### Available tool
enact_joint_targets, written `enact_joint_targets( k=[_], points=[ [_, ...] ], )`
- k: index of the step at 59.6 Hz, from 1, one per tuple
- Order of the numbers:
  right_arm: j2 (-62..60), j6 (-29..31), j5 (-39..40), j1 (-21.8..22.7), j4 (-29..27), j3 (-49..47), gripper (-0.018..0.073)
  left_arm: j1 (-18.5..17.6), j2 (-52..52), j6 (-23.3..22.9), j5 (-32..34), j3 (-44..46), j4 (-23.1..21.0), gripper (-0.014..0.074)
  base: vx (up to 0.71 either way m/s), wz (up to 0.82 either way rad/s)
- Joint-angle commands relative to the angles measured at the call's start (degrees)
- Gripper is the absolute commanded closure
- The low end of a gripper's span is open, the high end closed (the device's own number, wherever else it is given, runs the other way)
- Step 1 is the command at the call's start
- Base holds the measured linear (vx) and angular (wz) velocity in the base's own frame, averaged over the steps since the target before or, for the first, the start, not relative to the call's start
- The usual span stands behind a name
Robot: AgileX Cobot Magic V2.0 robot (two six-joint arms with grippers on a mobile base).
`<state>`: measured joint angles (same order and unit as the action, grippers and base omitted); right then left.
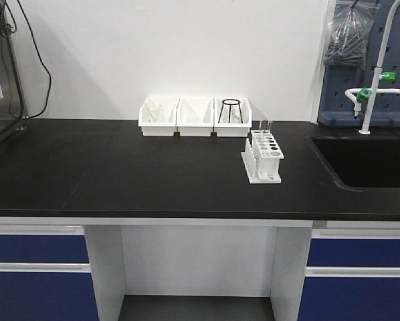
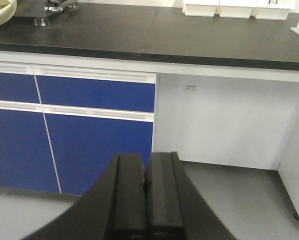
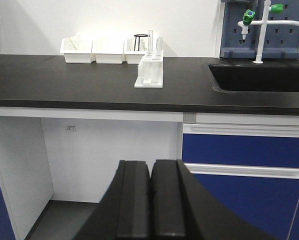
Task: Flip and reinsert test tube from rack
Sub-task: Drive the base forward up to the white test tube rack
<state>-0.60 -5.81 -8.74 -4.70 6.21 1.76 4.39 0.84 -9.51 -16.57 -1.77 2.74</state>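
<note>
The left pincer [image 2: 146, 167] is closed, its two black jaws pressed flat together with nothing between them. It is held out in front of the black counter, slightly above the level of its top. The right pincer [image 3: 151, 172] is likewise closed on nothing and sits above the level of the counter top, with a white-walled gap under the counter just ahead of it and to its left. A small tag [image 3: 71, 128] on the back panel of that gap carries marks too small to read. Farther ahead of the right pincer, almost straight in line, the white rack [image 3: 150, 70] stands on the counter. Two test tubes [image 3: 150, 39] stand upright side by side in holes at the rack's far end. Beyond the rack, three white bins [image 3: 108, 50] line the wall, the one nearest the rack holding a black wire stand [image 3: 139, 42]. Ahead and to the right lies the sink [image 3: 259, 80], with a white tap [image 3: 262, 30] with green knobs behind it
</note>
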Motion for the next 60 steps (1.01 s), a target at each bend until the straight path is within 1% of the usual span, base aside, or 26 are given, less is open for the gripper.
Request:
enact_joint_targets(
  k=[1, 60],
  points=[
    [-0.6, 0.1, 5.1, 0.0, 0.2, 0.0, 0.0568, -0.4, 0.7, 0.0, 5.0, -0.1, -0.2, 0.0603, 0.0, 0.0],
    [-0.6, 0.1, 5.1, 0.0, 0.2, 0.0, 0.0568, -0.4, 0.7, 0.0, 5.0, -0.1, -0.2, 0.0603, 0.02, 0.0]
  ],
)
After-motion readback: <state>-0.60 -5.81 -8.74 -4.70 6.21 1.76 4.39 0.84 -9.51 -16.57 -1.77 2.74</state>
